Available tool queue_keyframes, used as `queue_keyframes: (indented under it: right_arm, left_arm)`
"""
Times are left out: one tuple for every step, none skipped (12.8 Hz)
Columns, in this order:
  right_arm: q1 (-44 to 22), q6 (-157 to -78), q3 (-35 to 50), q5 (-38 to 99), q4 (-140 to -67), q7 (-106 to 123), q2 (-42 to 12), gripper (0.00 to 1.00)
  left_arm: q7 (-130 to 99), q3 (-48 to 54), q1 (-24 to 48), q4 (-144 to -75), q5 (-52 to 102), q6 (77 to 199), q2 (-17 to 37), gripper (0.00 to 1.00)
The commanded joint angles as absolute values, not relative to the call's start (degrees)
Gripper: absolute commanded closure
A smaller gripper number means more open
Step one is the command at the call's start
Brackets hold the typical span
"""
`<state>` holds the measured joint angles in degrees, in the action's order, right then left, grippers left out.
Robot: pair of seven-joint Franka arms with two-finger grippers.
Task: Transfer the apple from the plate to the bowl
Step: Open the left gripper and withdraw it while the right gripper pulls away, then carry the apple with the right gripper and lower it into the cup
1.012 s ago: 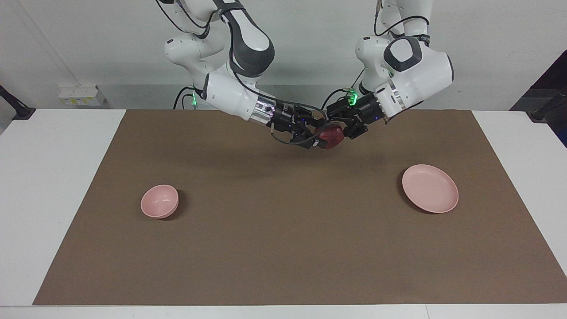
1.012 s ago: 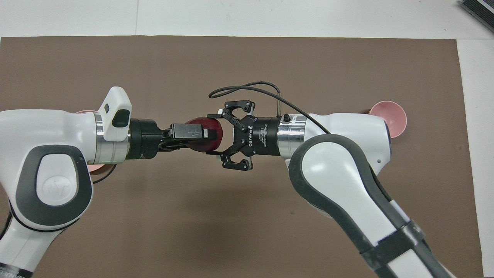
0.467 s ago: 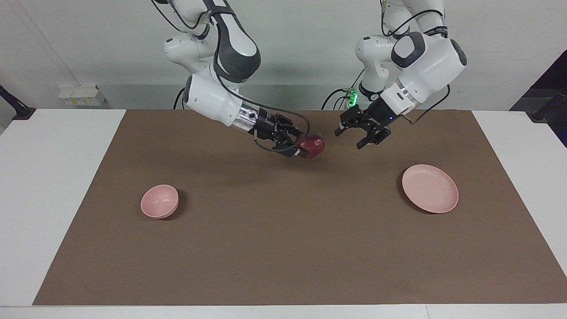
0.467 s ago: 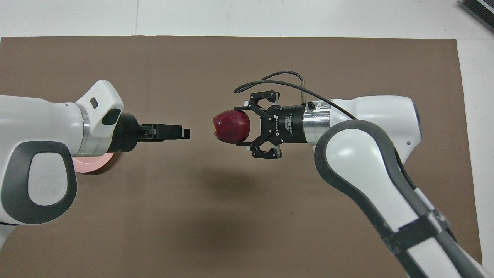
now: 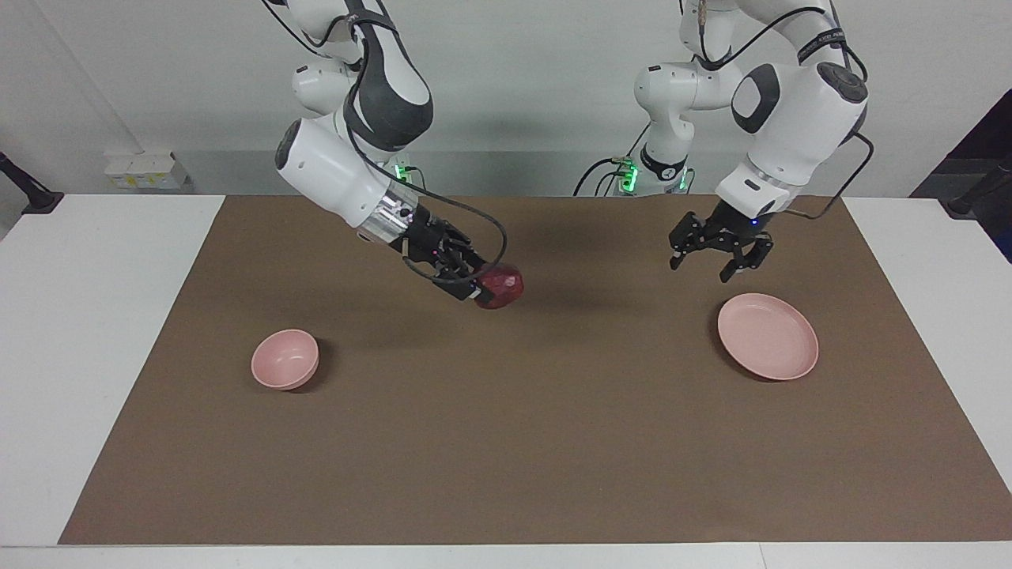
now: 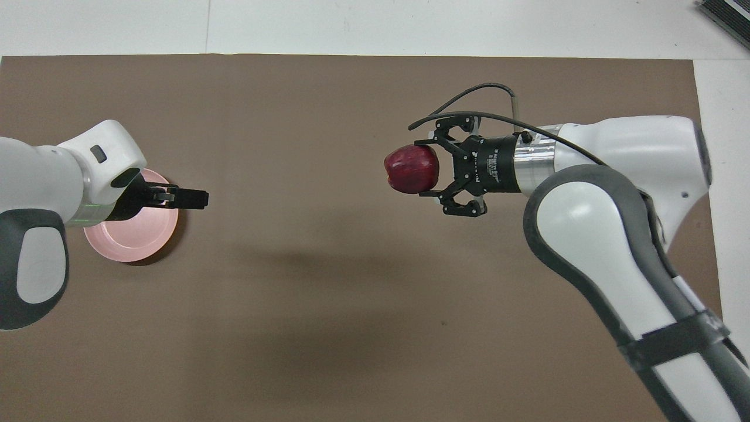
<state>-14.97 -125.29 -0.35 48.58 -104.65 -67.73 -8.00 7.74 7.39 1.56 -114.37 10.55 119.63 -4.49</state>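
The dark red apple (image 5: 503, 284) (image 6: 410, 168) hangs over the middle of the brown mat, with my right gripper (image 5: 490, 291) (image 6: 423, 169) shut on it. The small deep pink bowl (image 5: 285, 359) stands empty toward the right arm's end of the table; the right arm hides it in the overhead view. The flat pink plate (image 5: 767, 336) (image 6: 135, 246) lies empty toward the left arm's end. My left gripper (image 5: 702, 267) (image 6: 198, 199) hangs open and empty over the mat, just beside the plate's rim on the side toward the mat's middle.
The brown mat (image 5: 506, 442) covers most of the white table (image 5: 87, 316). A black cable (image 6: 469, 99) loops off the right wrist. A white box (image 5: 146, 170) sits by the wall, off the table.
The right gripper has carried the apple away from the left gripper, lower and toward the bowl's end. The left gripper, which stood open around the apple, has drawn back toward the plate.
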Motion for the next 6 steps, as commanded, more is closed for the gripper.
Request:
queue_keyframes:
  right_arm:
    - [-9.25, -120.34, -0.35, 41.69, -102.83, -66.89, -7.3, 1.0]
    - [-7.4, -119.19, -0.26, 38.27, -102.92, -65.49, -7.03, 1.0]
    - [-6.25, -118.05, -0.44, 34.84, -103.09, -63.56, -7.03, 1.0]
    - [-4.94, -117.08, -0.44, 30.45, -103.18, -61.8, -7.03, 1.0]
    - [-3.44, -116.72, -0.35, 25.02, -103.18, -58.83, -7.03, 1.0]
    - [-2.56, -116.63, -0.35, 21.39, -103.36, -55.58, -7.03, 1.0]
  left_arm:
    - [14.82, 2.48, 2.37, -110.93, 7.38, 118.39, -2.38, 0.0]
    - [16.25, 0.11, 3.24, -109.44, 6.95, 118.04, -2.03, 0.0]
    - [16.43, -1.91, 4.12, -107.68, 5.64, 116.64, -2.11, 0.0]
    - [16.44, -2.72, 4.74, -104.88, 4.23, 113.32, -2.11, 0.0]
    - [16.44, -2.72, 5.01, -101.37, 2.74, 109.38, -2.02, 0.0]
    - [16.44, -2.81, 5.1, -97.86, 2.2, 105.51, -1.85, 0.0]
